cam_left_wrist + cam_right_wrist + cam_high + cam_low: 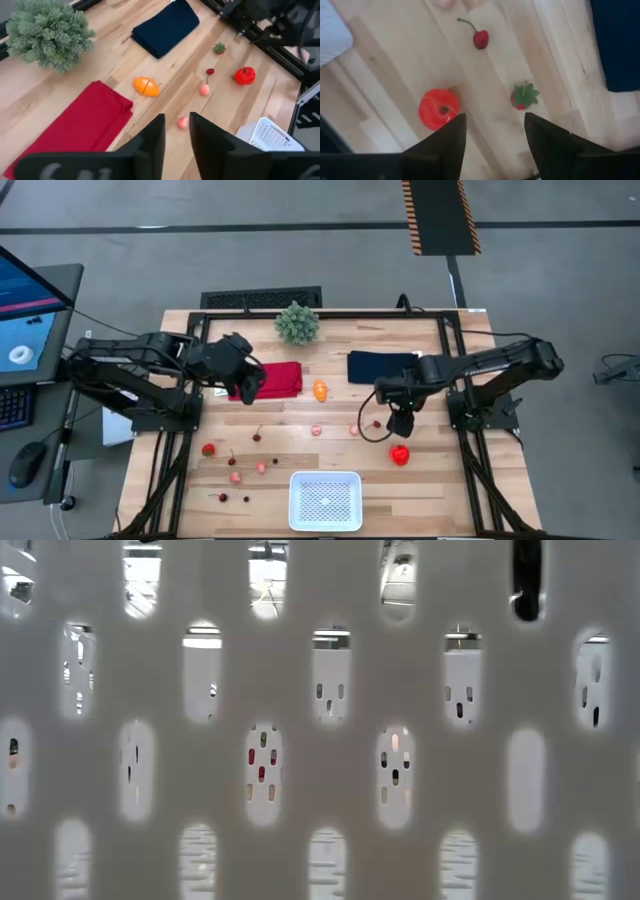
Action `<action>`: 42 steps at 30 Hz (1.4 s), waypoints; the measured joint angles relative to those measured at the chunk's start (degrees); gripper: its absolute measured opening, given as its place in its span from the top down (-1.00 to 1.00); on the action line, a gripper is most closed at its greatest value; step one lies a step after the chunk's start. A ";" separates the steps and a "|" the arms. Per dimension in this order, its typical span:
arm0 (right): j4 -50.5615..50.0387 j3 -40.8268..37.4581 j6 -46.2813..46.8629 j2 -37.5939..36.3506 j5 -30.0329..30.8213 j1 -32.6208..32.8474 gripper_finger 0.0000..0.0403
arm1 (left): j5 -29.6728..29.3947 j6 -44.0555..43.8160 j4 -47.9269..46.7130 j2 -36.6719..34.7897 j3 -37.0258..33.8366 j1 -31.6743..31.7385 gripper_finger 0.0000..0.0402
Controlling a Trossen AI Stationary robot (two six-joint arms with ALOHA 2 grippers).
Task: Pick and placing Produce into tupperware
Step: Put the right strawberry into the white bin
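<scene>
Over a pale wood-plank table (430, 480), I hold my right gripper (492, 131) spread and empty above two small pieces of produce: a glossy red pepper (438, 109) and a strawberry (522, 96) with a green leafy cap. The gap between my fingers sits over bare wood between them, the pepper just beside one finger and the strawberry beside the other. A dark red cherry (480, 39) with a thin curved stem lies a little beyond.

The pieces look like light, hard, smooth toys, so I judge they could roll or squirt out of a pinch. The pepper is round and ribbed, best taken across its widest part. The strawberry is smaller and wants a centred squeeze below its cap.

The tupperware (325, 500), a white square container with rounded corners and a mesh bottom, sits at the table's near edge, holding nothing I can see. Its perforated wall fills the low view.

My left gripper (175, 137) waits over the red cloth (80, 125), its fingers a narrow slit apart, gripping nothing. Nearby lie an orange fruit (146, 86), a navy cloth (166, 26) and a bushy green plant (49, 31).
</scene>
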 joint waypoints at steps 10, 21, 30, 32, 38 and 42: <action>8.87 -10.11 -2.95 -0.02 2.51 -1.29 -0.05 | -1.04 0.10 4.78 2.96 0.00 0.07 0.43; 17.78 -18.35 -5.72 0.00 2.88 -1.80 0.02 | -1.70 -0.67 12.69 3.67 0.00 2.27 0.43; 19.38 -18.67 -5.91 -0.02 3.14 -1.85 0.08 | -1.63 -1.64 19.55 3.64 0.00 5.57 0.44; 20.11 -18.73 -5.91 0.29 2.78 -2.07 0.10 | -1.65 -1.65 19.63 3.64 0.00 5.97 0.44; 20.06 -18.80 -5.80 4.90 1.18 -2.73 0.10 | -1.62 -2.94 19.70 3.64 0.00 6.10 0.44; 20.07 -18.80 -5.96 7.37 1.15 -2.12 0.10 | -1.60 -3.17 19.95 3.64 0.00 6.10 0.43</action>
